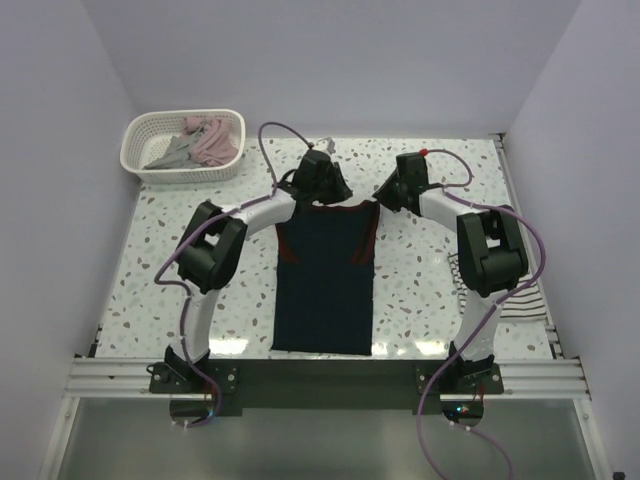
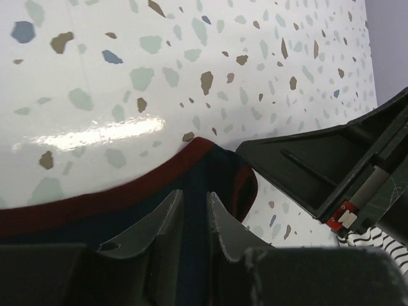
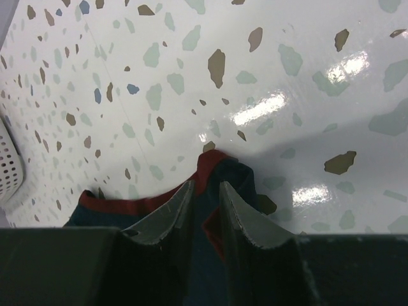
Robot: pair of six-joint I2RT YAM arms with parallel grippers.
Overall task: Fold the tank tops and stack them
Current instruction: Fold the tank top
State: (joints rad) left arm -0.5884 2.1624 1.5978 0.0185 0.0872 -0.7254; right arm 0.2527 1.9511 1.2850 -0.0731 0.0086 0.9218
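A dark navy tank top (image 1: 325,285) with red trim lies flat in the middle of the table, hem toward the arms. My left gripper (image 1: 318,200) is part open over its far edge; in the left wrist view the gripper (image 2: 195,194) is over navy cloth (image 2: 191,172) under the red edge. My right gripper (image 1: 382,200) is closing on the far right shoulder; in the right wrist view the gripper's fingers are still apart around the navy and red cloth (image 3: 217,166). A white tank top with dark stripes (image 1: 522,300) lies at the table's right edge.
A white basket (image 1: 150,165) at the far left holds pinkish (image 1: 212,140) and grey (image 1: 175,152) tank tops. The right gripper's body (image 2: 331,166) shows close beside the left one. The basket's edge (image 3: 7,167) shows in the right wrist view.
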